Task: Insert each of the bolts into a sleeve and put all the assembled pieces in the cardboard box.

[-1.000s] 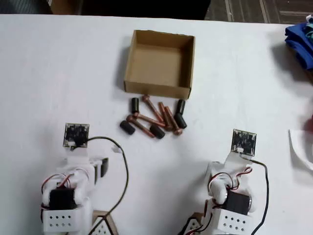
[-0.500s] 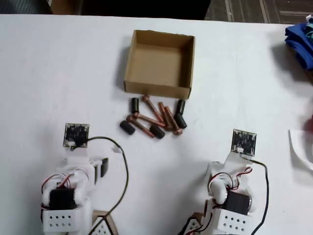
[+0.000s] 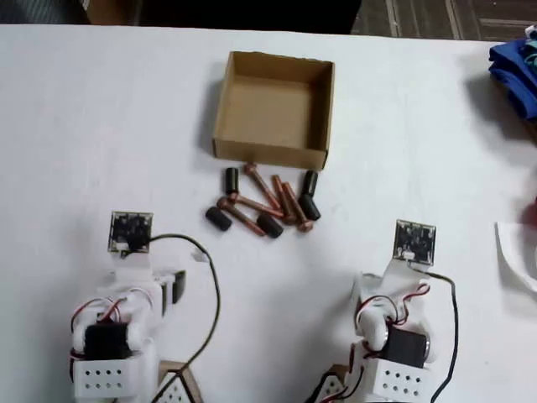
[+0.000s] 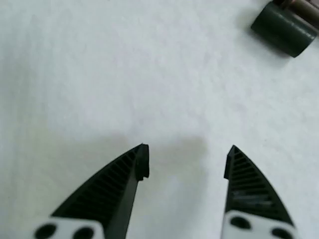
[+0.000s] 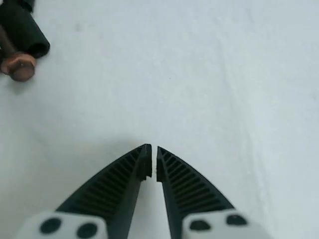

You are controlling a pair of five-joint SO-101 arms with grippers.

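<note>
Several copper bolts (image 3: 252, 204) and black sleeves (image 3: 218, 218) lie loose in a cluster on the white table, just in front of the cardboard box (image 3: 275, 109). None of the bolts sits in a sleeve. My left gripper (image 4: 187, 162) hangs open over bare table, and one black sleeve (image 4: 284, 30) lies farther ahead of it. My right gripper (image 5: 153, 163) is shut on nothing, with a bolt head (image 5: 20, 67) and a black sleeve (image 5: 22, 30) off to one side. In the high view, the left arm (image 3: 117, 327) and right arm (image 3: 390, 327) sit near the front edge, short of the cluster.
The box is open-topped with nothing inside. A blue cloth (image 3: 516, 71) lies at the far right edge, and a white object (image 3: 520, 252) below it. A black cable (image 3: 210, 285) loops beside the left arm.
The right arm has edged slightly forward towards the cluster. The left arm and the parts have not moved.
</note>
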